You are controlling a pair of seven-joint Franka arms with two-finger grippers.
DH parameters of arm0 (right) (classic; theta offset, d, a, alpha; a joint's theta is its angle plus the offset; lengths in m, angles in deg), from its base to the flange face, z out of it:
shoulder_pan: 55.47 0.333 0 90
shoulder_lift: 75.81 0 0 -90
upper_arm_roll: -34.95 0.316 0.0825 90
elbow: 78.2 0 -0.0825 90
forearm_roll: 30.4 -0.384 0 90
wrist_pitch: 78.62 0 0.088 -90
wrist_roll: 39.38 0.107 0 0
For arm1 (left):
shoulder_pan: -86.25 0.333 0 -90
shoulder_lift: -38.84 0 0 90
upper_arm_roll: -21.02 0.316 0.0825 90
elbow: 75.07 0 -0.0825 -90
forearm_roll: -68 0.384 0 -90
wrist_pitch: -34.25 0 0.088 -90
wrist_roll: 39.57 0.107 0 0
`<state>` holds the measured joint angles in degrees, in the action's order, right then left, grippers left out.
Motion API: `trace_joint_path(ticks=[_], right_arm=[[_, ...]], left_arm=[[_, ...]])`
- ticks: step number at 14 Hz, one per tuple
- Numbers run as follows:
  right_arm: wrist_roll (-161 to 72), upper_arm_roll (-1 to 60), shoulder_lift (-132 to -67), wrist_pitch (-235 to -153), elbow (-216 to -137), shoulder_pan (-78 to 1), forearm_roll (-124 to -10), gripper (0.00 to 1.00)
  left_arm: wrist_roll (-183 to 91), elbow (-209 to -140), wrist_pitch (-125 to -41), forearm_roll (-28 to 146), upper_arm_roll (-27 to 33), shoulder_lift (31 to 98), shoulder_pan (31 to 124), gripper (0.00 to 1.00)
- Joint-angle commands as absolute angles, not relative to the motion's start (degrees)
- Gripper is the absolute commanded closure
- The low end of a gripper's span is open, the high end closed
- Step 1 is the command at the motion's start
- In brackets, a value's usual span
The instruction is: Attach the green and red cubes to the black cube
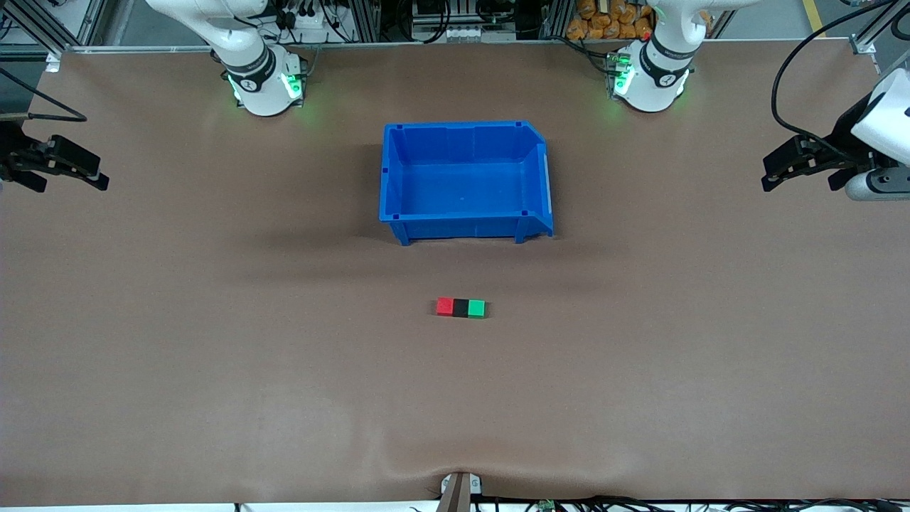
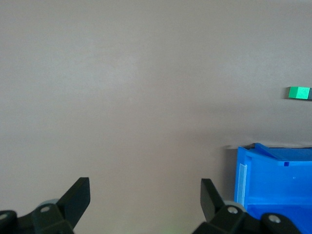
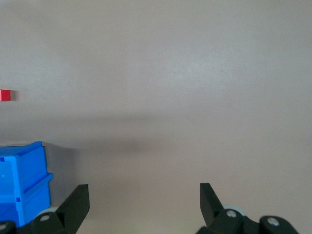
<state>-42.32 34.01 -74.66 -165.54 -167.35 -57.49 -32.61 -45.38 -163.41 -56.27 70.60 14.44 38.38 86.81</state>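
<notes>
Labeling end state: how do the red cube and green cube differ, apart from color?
The red cube sits against the black cube on the side toward the right arm's end of the table; the green cube sits against it on the side toward the left arm's end. The red cube shows in the right wrist view, the green cube in the left. Shared: same size, flat on the table, in one row, nearer the front camera than the blue bin.

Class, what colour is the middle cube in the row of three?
Black; the middle cube shows best in the front view.
</notes>
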Motion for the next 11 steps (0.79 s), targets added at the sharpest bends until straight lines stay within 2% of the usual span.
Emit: trace_joint_path(ticks=[1, 11], right_arm=[[-42.46, 34.51, -72.82, -166.42, -168.81, -57.85, -31.89, 0.00], [-38.51, 34.86, -72.73, -166.25, -168.64, -57.67, -31.89, 0.00]], left_arm=[[-44.93, -162.61, -55.66, 71.42, 14.17, 38.31, 87.21, 0.00], [-45.55, -162.61, -55.66, 71.34, 14.43, 38.40, 87.30, 0.00]])
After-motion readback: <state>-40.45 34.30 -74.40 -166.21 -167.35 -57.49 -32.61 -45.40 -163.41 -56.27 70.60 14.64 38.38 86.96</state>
